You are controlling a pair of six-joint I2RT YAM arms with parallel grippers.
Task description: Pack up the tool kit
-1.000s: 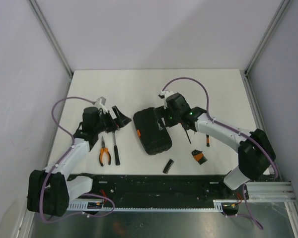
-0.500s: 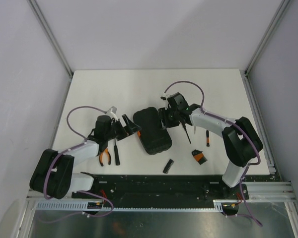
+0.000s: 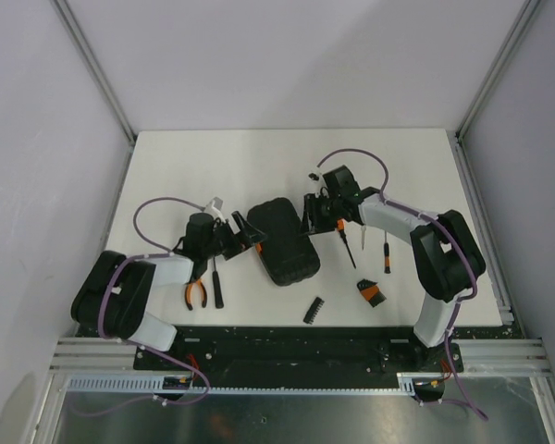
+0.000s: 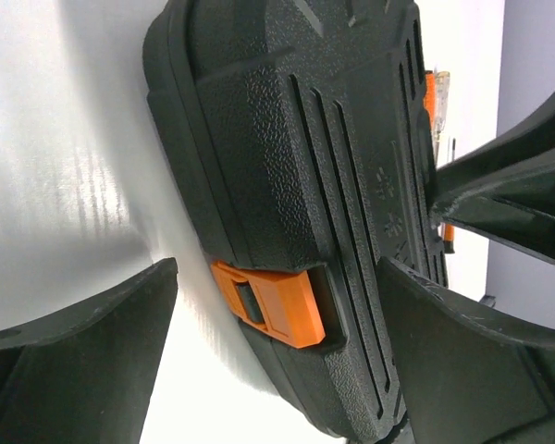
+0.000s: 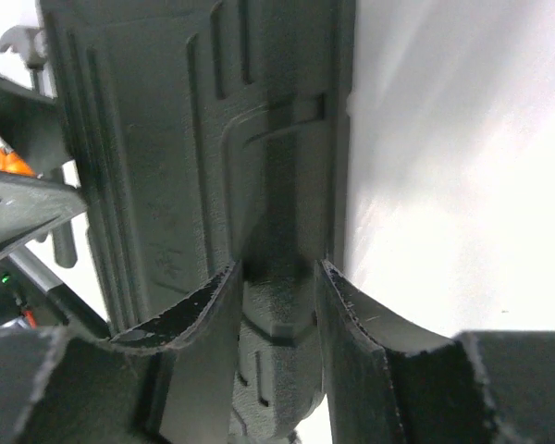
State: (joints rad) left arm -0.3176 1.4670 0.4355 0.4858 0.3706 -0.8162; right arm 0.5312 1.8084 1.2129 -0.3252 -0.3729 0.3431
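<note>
Lying closed: black tool case [image 3: 282, 242], your left gripper [image 4: 277, 277] spread either side of its orange latch [image 4: 270, 303]. Your right gripper [image 5: 277, 270] is closing on the case's opposite edge

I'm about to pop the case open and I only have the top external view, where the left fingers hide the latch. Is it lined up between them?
Observer: Yes. In the left wrist view the orange latch sits in the gap of the left gripper, which is wide open. Neither finger touches it.
Operator: Is the latch snapped down or lifted?
Observer: Snapped down, flat against the edge of the case.
Operator: And the right side?
Observer: The right wrist view shows the right gripper still closing on a moulded rib on the case's opposite edge.
</note>
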